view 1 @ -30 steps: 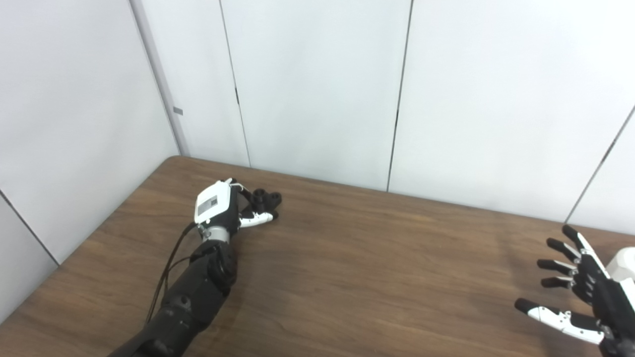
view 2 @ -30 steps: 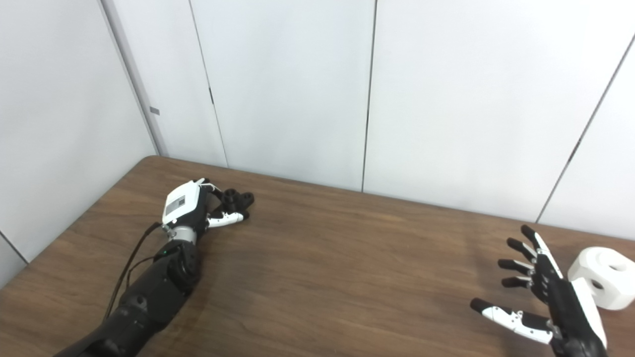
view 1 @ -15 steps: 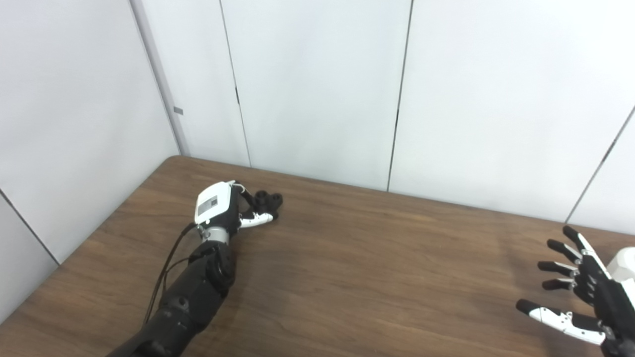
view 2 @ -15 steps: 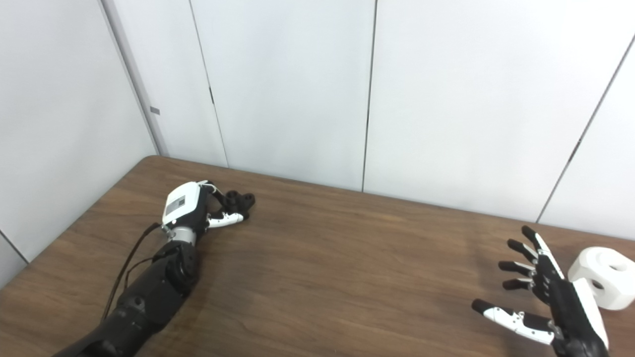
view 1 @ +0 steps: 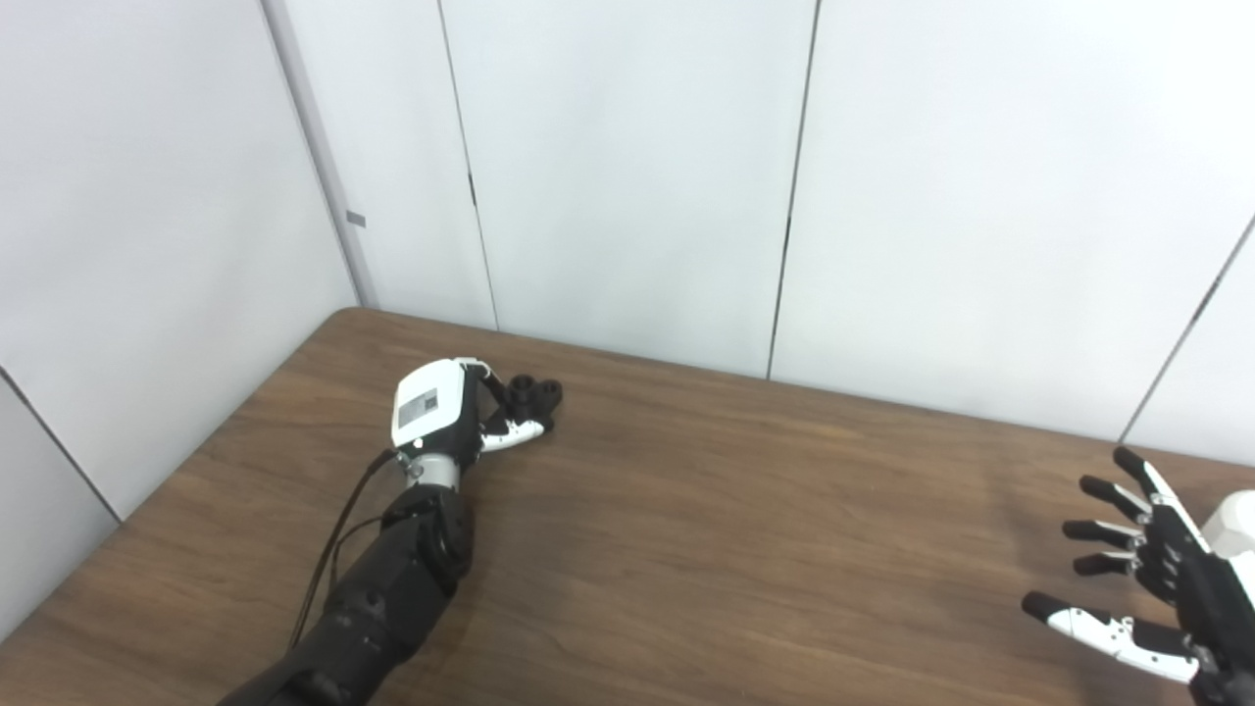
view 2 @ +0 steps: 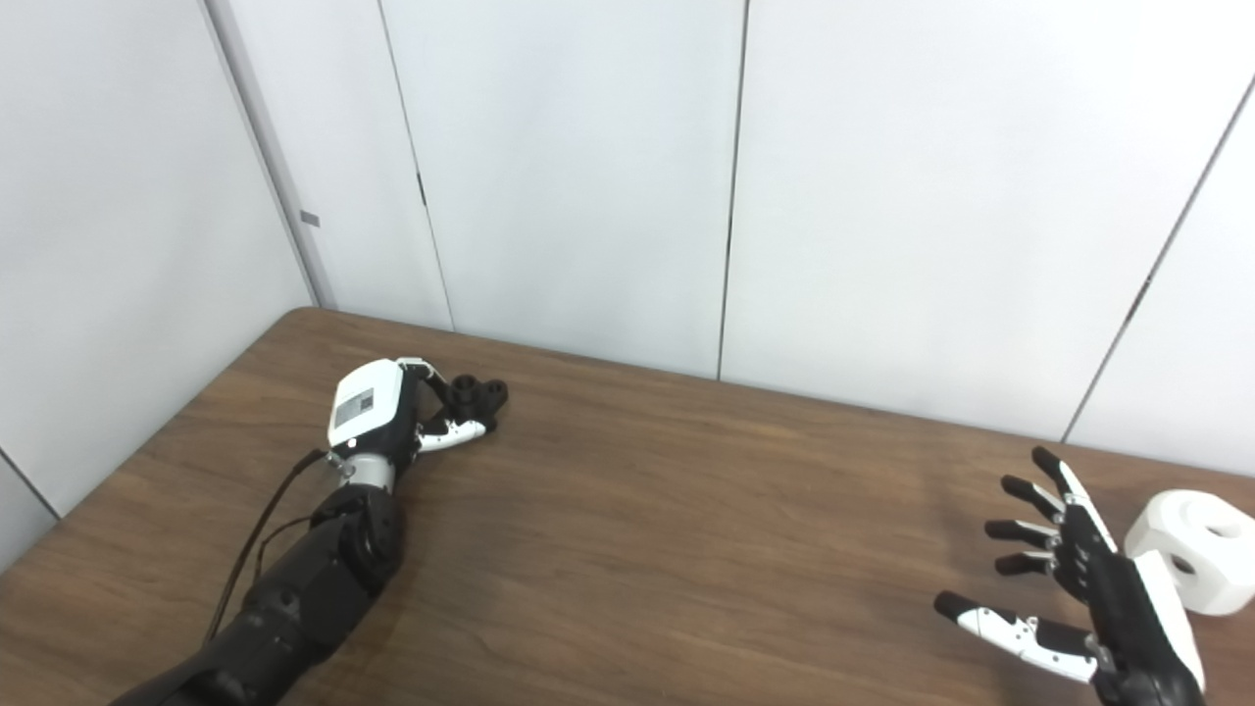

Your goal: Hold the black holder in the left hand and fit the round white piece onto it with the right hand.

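My left hand (view 2: 377,417) sits at the far left of the table (view 2: 667,529), fingers (view 2: 453,431) curled around the holder (view 2: 473,392), which pokes out beyond them to the right; I judge it gripped, though contact is partly hidden. The white piece (view 2: 1196,549) lies at the table's right edge, just beside and beyond my right hand (view 2: 1088,598). That hand hovers palm-left, fingers spread wide, holding nothing. I need to swing it right to reach the piece.

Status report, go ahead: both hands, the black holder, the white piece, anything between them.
Left hand closing around black holder, grip unconfirmed. Right hand open, beside round white piece, not holding. Bare table between.
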Tool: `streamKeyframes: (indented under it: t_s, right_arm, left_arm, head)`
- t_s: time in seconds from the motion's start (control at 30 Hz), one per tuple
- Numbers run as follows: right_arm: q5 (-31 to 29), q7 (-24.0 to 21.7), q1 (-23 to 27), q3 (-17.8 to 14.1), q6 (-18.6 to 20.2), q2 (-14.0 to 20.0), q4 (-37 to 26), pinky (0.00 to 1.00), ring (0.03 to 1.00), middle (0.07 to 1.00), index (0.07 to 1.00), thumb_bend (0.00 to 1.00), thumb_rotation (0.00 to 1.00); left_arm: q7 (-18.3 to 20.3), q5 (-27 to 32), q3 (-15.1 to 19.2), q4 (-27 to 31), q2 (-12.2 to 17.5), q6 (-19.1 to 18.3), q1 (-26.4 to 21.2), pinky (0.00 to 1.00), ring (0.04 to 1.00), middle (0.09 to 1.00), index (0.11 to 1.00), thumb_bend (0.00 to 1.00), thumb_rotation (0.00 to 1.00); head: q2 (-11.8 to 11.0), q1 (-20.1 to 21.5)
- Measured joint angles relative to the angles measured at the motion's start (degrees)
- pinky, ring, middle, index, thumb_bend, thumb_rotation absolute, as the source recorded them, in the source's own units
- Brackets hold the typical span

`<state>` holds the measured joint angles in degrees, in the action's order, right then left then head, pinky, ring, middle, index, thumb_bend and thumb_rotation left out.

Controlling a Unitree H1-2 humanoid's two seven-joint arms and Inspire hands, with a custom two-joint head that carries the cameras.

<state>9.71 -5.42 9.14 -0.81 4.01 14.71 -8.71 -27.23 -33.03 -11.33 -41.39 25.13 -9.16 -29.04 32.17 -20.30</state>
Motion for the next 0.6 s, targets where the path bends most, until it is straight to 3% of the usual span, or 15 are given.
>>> streamKeyframes:
  t_s: [0.13,0.27,0.37,0.47,0.53,0.6]
  right_arm:
    - [0.1,0.0,0.0,0.0,0.0,0.0,-0.2,0.59,0.727,0.864,0.944,0.55,0.00]
    - [0.1,0.1,-0.1,0.0,0.0,0.0,-0.2,0.60,0.742,0.866,0.943,0.56,0.00]
    - [0.0,0.1,0.0,0.0,-0.2,-0.1,-0.1,0.61,0.751,0.870,0.946,0.57,0.00]
    - [0.0,0.1,0.0,0.0,-1.8,0.0,1.1,0.60,0.743,0.865,0.942,0.59,0.00]
    - [0.1,0.2,0.0,0.1,-2.2,-0.1,2.0,0.60,0.748,0.863,0.936,0.60,0.00]
    - [0.5,0.6,0.1,0.1,-2.7,-0.3,3.0,0.60,0.749,0.860,0.929,0.61,0.00]
  left_arm:
    - [0.0,-0.2,-0.1,0.1,0.0,1.5,0.1,0.71,0.823,0.791,0.481,0.52,0.06]
    - [0.4,1.0,-0.2,2.5,0.1,6.5,2.2,0.79,0.885,0.806,0.480,0.52,0.06]
    - [3.4,2.4,-1.2,5.7,-0.1,9.8,3.6,0.84,0.960,0.842,0.480,0.52,0.06]
    - [7.4,3.7,-2.6,9.3,-0.6,13.8,5.0,0.84,0.953,0.851,0.480,0.52,0.06]
    - [10.1,4.7,-3.8,11.4,-1.2,17.4,5.6,0.92,0.956,0.852,0.480,0.52,0.06]
    - [13.6,5.5,-5.0,13.7,-2.3,20.1,6.2,0.86,0.945,0.850,0.480,0.52,0.06]
  head:
    - [0.3,1.3]
    - [0.5,2.9]
    - [0.8,3.7]
    - [1.2,5.7]
    - [1.4,6.9]
    - [1.6,8.1]
